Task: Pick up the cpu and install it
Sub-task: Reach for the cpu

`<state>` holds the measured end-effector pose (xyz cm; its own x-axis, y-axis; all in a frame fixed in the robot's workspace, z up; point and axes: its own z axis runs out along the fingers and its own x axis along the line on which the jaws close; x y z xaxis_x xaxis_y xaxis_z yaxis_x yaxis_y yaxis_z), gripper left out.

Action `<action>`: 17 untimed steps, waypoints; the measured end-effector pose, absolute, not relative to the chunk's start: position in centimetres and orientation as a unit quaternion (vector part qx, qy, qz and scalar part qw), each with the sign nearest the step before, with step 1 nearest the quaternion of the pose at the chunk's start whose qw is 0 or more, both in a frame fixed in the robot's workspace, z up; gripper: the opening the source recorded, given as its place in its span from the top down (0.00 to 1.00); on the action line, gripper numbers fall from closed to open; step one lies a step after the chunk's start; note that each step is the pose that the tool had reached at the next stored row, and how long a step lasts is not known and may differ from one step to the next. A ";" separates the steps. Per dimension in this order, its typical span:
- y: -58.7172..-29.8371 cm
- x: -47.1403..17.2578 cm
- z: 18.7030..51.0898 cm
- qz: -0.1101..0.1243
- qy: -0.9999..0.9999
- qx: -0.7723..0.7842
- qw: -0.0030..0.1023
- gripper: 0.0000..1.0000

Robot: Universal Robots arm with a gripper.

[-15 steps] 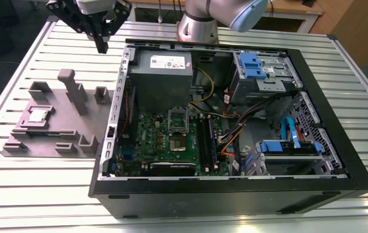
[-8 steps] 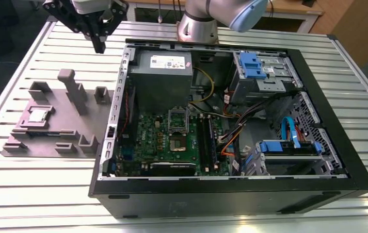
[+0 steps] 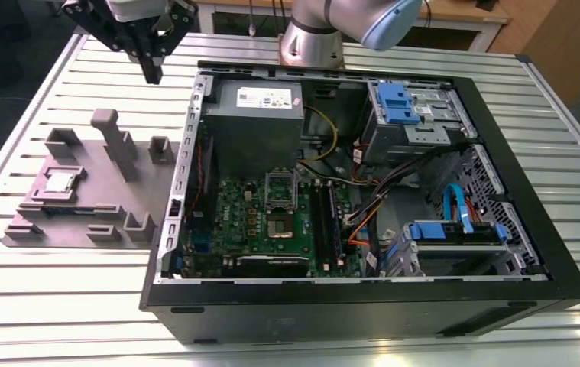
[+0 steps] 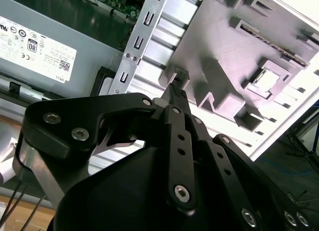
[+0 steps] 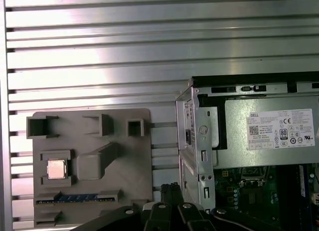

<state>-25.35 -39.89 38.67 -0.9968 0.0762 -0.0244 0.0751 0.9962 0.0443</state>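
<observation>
The case [image 3: 371, 310] lies open on the bench [image 3: 55, 306], toward the exterior view's right. The fixture [image 3: 101, 191] lies on the bench just beside the case, on the exterior view's left. The cpu [image 3: 61, 182] sits in a recess of the fixture, on the side away from the case. Inside the case, the power supply [image 3: 254, 122] occupies the rear corner nearest the fixture. The motherboard [image 3: 238, 222] lies in front of it, with the socket [image 3: 280, 223] near its middle. Drive bays [image 3: 412, 115] stand on the exterior view's right. The hand [image 3: 153, 76] hangs above the bench behind the fixture, well apart from the cpu.
</observation>
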 end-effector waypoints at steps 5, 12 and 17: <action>-39.9 -25.4 38.7 0.022 0.999 0.038 0.013 0.90; -39.9 -25.5 38.7 0.022 0.999 0.038 0.013 0.90; -39.9 -25.9 38.7 0.022 0.999 0.038 0.013 0.90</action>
<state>-25.93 -39.89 38.66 -0.9968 0.0762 -0.0244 0.0751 0.9962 0.0443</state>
